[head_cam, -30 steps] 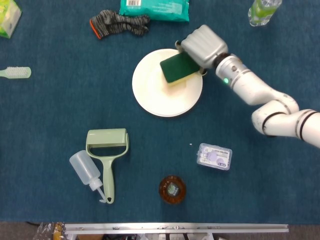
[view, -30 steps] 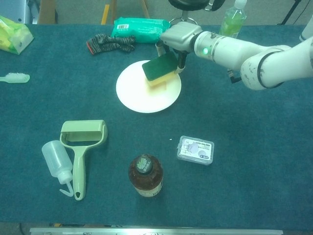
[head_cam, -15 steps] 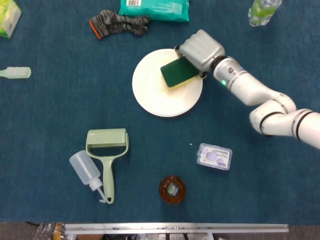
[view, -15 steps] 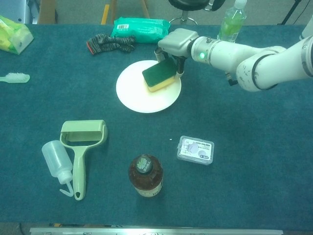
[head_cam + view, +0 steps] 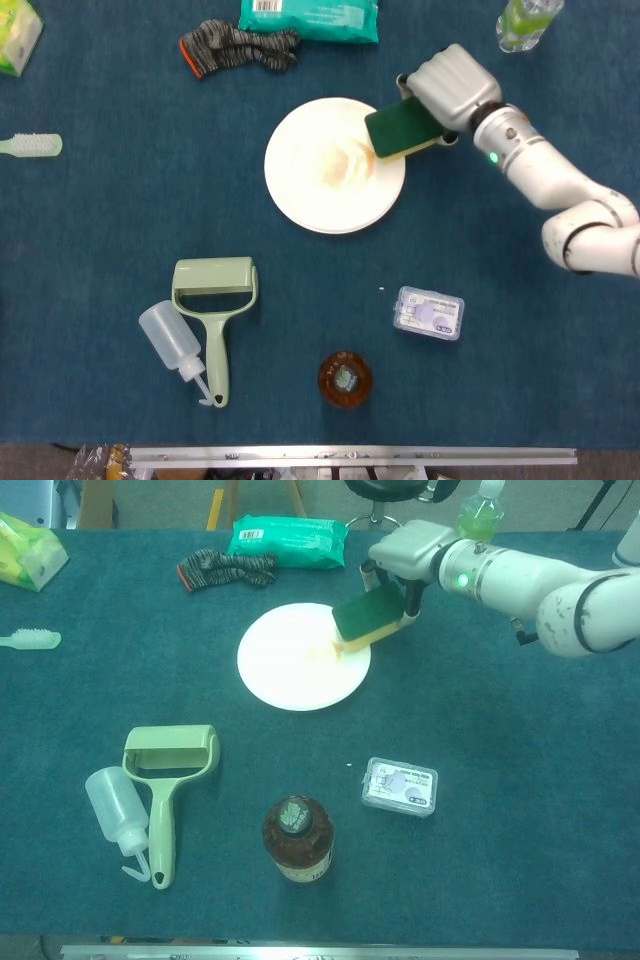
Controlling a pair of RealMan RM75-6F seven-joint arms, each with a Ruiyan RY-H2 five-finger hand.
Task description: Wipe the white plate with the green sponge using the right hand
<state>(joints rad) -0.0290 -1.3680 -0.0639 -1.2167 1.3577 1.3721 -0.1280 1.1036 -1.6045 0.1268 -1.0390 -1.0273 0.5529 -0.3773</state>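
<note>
The white plate (image 5: 320,185) (image 5: 290,670) lies on the blue cloth, with a faint yellowish smear near its middle. My right hand (image 5: 455,85) (image 5: 410,548) grips the green sponge (image 5: 400,130) (image 5: 368,613), green face up and yellow underside down. The sponge hangs tilted over the plate's right rim, partly beyond it. Whether it touches the rim I cannot tell. My left hand shows in neither view.
Grey gloves (image 5: 240,45) and a teal wipes pack (image 5: 310,18) lie behind the plate. A green bottle (image 5: 525,20) stands far right. In front are a lint roller (image 5: 213,300), a squeeze bottle (image 5: 172,340), a small clear box (image 5: 430,312) and a brown bottle (image 5: 345,378). A brush (image 5: 30,145) lies at left.
My right hand has carried the sponge rightward, from the plate's middle-right to over its right rim, uncovering the smeared centre.
</note>
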